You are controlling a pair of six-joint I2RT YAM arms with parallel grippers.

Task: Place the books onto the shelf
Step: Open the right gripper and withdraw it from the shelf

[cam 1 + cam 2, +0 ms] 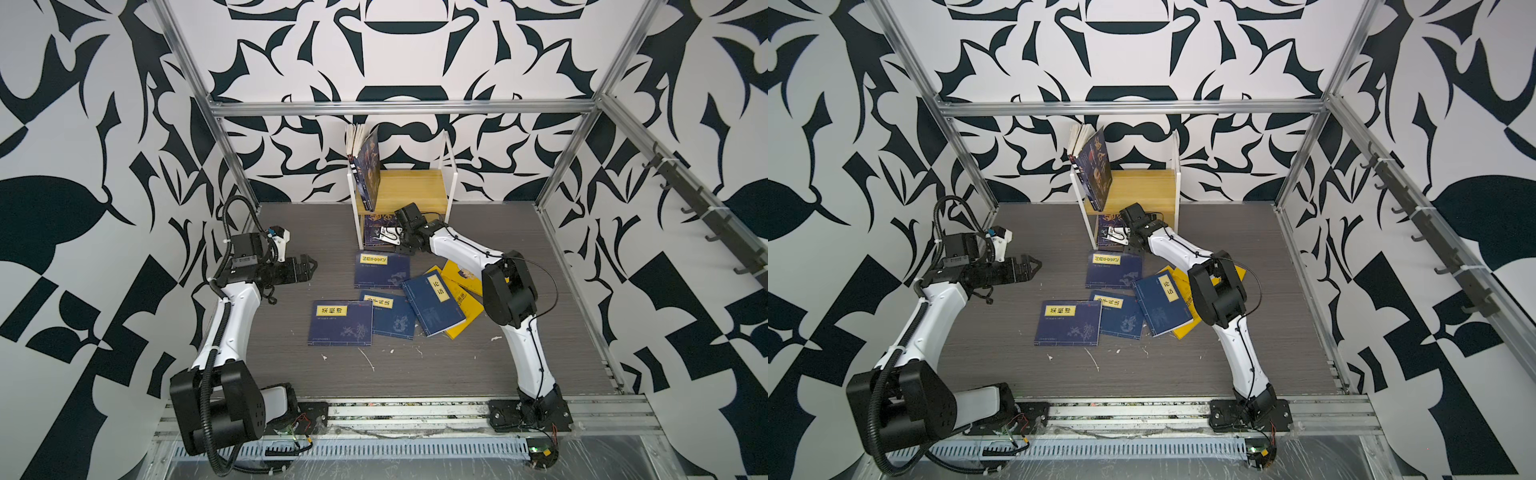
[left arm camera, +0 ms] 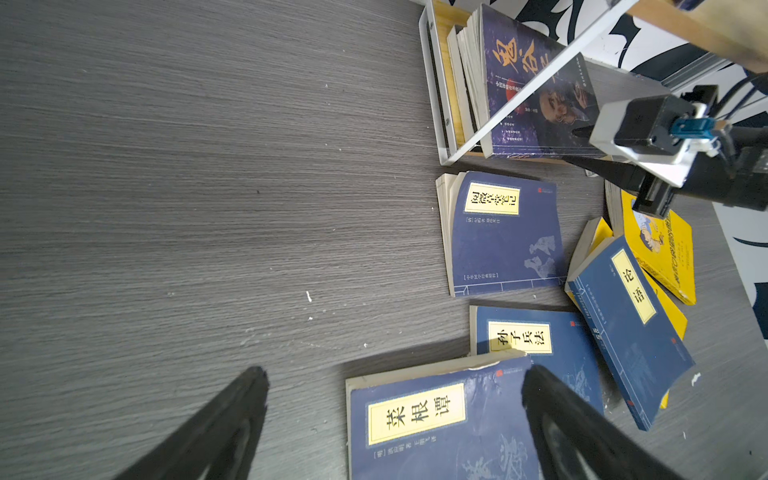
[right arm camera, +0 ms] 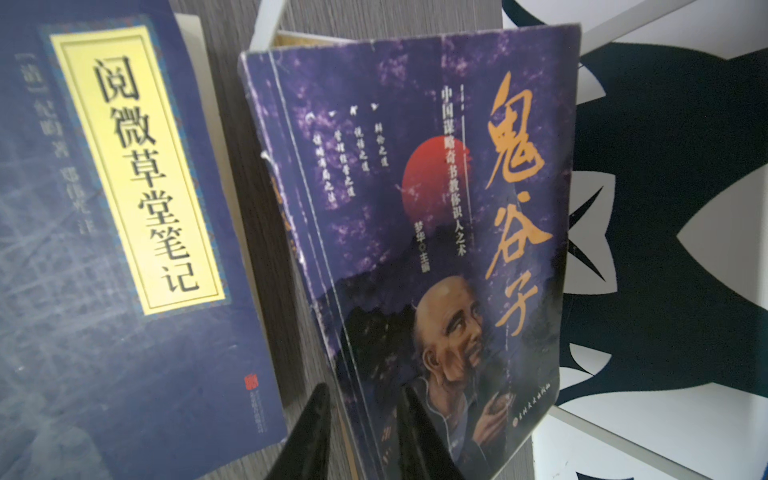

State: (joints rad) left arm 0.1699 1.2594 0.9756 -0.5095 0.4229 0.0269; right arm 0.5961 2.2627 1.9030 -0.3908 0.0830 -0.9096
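1. The left arm was bent up at the left side. The left end effector pointed right above the tabletop, fingers spread wide, holding nothing.
2. The right arm stretched low to the front of the shelf. The right end effector had its fingers at the portrait book. I could not tell if it squeezed.
3. That book was in the bottom tier, on its spine edge. Its long side ran left to right, top end left, cover facing front.
4. Another dark book stood tall on the top tier, leaning left.
5. Four navy books and two yellow books lay flat on the tabletop.
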